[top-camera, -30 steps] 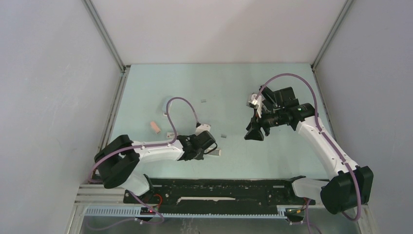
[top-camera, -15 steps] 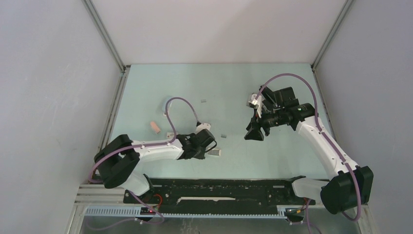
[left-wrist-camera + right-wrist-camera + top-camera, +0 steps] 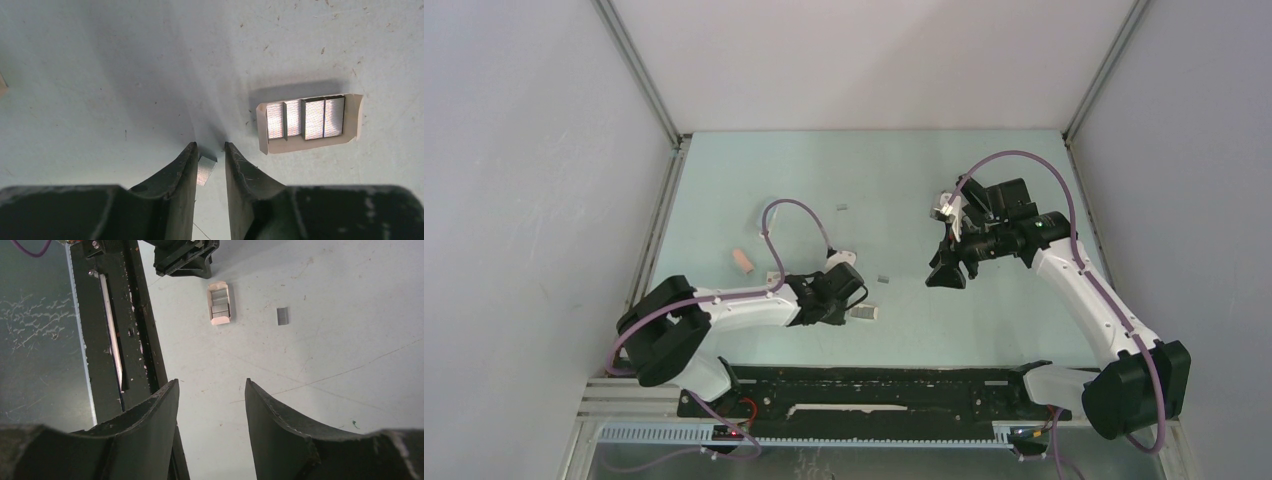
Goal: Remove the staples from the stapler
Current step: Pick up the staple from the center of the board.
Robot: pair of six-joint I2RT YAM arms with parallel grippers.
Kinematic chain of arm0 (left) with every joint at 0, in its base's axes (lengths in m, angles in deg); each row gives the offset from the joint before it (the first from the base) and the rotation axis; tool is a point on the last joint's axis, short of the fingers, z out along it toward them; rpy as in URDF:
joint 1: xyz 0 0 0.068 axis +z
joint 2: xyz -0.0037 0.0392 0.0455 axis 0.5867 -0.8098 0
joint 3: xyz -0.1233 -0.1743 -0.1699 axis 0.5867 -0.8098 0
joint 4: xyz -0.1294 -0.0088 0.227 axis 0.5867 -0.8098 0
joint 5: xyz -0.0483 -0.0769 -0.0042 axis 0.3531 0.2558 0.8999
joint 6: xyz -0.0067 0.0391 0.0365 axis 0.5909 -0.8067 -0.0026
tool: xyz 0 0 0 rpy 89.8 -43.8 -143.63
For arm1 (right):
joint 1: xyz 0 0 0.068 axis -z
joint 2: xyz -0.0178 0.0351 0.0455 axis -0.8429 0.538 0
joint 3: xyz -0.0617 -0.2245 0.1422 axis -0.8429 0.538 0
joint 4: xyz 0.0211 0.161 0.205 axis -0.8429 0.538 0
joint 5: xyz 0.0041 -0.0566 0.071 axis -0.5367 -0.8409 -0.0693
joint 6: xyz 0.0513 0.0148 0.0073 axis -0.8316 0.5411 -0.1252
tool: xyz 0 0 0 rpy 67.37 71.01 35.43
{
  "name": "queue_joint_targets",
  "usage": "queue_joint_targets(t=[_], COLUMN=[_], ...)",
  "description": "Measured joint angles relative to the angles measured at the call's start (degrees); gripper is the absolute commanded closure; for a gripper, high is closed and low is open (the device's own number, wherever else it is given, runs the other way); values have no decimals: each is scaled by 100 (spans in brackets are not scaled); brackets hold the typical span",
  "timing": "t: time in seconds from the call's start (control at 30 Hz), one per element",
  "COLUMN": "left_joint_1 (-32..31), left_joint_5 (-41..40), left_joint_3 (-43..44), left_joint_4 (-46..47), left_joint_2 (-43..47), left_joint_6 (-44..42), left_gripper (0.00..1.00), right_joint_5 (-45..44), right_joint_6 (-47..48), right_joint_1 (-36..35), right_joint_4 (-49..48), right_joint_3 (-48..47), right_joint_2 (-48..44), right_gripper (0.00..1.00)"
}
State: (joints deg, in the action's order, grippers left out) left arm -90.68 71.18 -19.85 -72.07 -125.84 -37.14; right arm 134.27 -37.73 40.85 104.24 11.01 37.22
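A short silvery strip of staples (image 3: 206, 170) lies on the table between the fingers of my left gripper (image 3: 210, 146). It leans against the left finger with a gap to the right one, so the jaws are open. Just right of it, a small paper tray (image 3: 352, 117) holds several more staple strips (image 3: 305, 119). From above, the left gripper (image 3: 852, 303) sits beside that tray (image 3: 862, 313). My right gripper (image 3: 946, 275) hovers open and empty above mid-table, seen in its own view (image 3: 210, 382). The stapler lies beyond my left arm, partly behind the arm's hose.
Loose staple bits (image 3: 883, 279) (image 3: 841, 207) lie on the green table. A small pink block (image 3: 742, 261) sits at the left. The black rail (image 3: 125, 340) runs along the near edge, and grey walls enclose the table.
My left jaws have parted a little and let go of the staple strip. The right arm has not moved.
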Motion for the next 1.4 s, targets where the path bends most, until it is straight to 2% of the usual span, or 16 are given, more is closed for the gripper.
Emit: queue_joint_targets(t=[0.73,1.17,1.4], left_joint_1=[22,74,96], left_joint_5=[468,476,699], left_joint_3=[404,413,413], left_joint_4=[-625,-894,-841], left_joint_2=[-232,105,437], left_joint_6=[-710,-1001,-1368], left_gripper=[68,43,41], right_joint_5=[4,7,7], right_joint_6=[2,22,26], right_joint_1=[0,0,0], right_joint_4=[4,9,9], right_joint_3=[0,0,0], right_joint_2=[-2,-2,-2], right_gripper=[40,40,40])
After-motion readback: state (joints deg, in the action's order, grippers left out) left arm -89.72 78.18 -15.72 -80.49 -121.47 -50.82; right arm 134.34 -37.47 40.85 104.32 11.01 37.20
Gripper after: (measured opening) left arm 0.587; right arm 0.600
